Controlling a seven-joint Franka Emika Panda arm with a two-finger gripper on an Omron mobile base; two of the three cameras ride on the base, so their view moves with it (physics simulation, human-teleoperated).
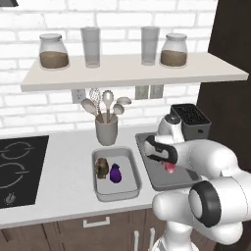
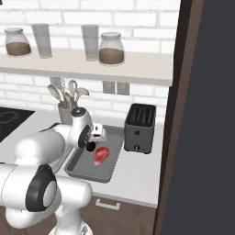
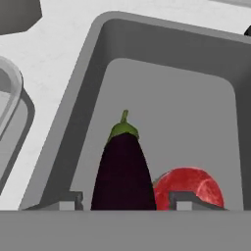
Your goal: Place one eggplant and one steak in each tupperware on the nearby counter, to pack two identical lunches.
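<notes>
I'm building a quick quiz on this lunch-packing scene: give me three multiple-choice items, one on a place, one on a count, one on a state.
1. Where does the pink-red steak lie?
A. in the darker tupperware
B. on the stovetop
C. on the shelf

2. How many foods lie in the light tupperware?
A. none
B. two
C. four

3. How do the fingers stand?
A. shut on the brown steak
B. apart, either side of the dark eggplant
C. shut on a spoon

Answers:
1 A: the pink-red steak rests on the floor of the darker tupperware.
2 B: the light tupperware holds the brown steak and the purple eggplant.
3 B: the fingers flank the dark eggplant with gaps.
</notes>
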